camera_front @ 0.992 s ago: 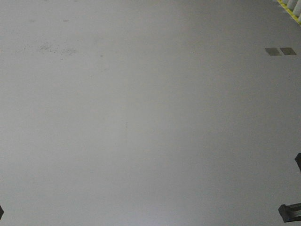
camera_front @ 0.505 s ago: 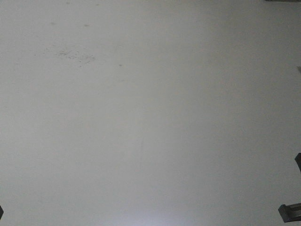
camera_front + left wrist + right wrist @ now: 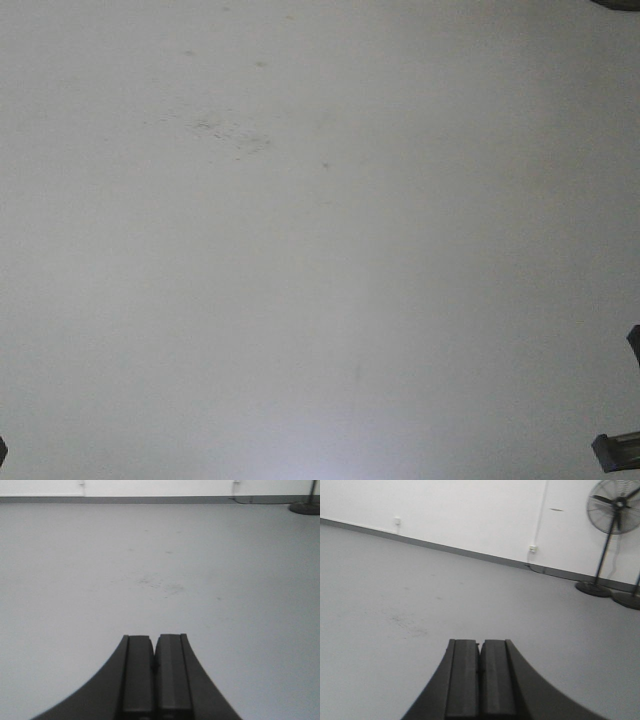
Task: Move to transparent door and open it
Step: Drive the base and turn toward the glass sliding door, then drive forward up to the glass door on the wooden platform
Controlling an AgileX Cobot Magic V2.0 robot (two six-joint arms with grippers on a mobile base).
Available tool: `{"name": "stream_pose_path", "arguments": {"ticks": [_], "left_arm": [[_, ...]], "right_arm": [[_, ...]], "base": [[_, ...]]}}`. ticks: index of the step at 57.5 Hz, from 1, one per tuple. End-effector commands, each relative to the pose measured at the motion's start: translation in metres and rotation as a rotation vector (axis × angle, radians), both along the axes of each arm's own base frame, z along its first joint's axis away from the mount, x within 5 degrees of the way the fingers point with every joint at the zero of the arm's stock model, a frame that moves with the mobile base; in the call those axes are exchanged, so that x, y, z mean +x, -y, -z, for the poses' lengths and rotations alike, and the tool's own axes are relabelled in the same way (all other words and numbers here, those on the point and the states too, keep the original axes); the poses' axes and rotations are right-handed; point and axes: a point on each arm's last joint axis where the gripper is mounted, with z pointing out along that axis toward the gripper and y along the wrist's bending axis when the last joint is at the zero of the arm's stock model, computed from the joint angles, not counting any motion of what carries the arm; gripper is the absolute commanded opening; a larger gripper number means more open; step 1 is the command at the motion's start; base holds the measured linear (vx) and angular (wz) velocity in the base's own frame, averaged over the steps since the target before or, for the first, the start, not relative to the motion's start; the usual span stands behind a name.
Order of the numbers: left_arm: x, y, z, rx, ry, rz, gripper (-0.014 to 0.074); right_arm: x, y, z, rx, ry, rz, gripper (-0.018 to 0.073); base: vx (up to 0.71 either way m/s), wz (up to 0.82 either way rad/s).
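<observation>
Front view: almost wholly plain grey floor (image 3: 320, 300), with a faint patch of dark scuff marks (image 3: 232, 135) upper left of centre. Small dark pieces of the robot's own hardware cut the frame at the lower right edge (image 3: 618, 450); too little shows to identify them. Transparent door: not in any of the three views, so its position relative to the robot cannot be given. Left claw (image 3: 154, 642): both black fingers pressed flat together, only a thin seam between them, nothing held; it hangs over bare floor. Ahead of it lies the speckled scuff patch (image 3: 159, 584). Beyond that a white wall (image 3: 150, 487) with a grey skirting strip (image 3: 125, 500) runs across the top. A dark round stand base (image 3: 305, 508) sits on the floor at top right. Right claw (image 3: 480, 645): fingers likewise closed against each other, empty, over floor. In its view a white wall (image 3: 470, 510) and grey skirting (image 3: 445, 547) run diagonally. Two wall sockets are low on the wall, one at left (image 3: 397, 521) and one further right (image 3: 532, 548), the latter with a thin cable rising from it. A pedestal fan (image 3: 615, 504) stands at far right on a round base (image 3: 593, 589), with a second round base (image 3: 627, 600) just beside it, partly cut off.
</observation>
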Motion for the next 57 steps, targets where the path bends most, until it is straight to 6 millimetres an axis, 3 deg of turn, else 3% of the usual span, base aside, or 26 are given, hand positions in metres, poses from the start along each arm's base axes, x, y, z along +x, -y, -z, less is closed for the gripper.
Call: {"name": "stream_pose_path", "arguments": {"ticks": [1,57], "left_arm": [[0.0008,0.0007,-0.0041,-0.01,0.079,0.007,-0.0006],[0.0008,0.0007,-0.0041,-0.01,0.079,0.007,-0.0006]], "right_arm": [[-0.0004,0.0008,-0.0073,0.013,0.096,0.011,-0.0004],[-0.0004,0.0008,-0.0073,0.013,0.096,0.011,-0.0004]], "base": [[0.47,0.44],[0.5,0.55]]}}
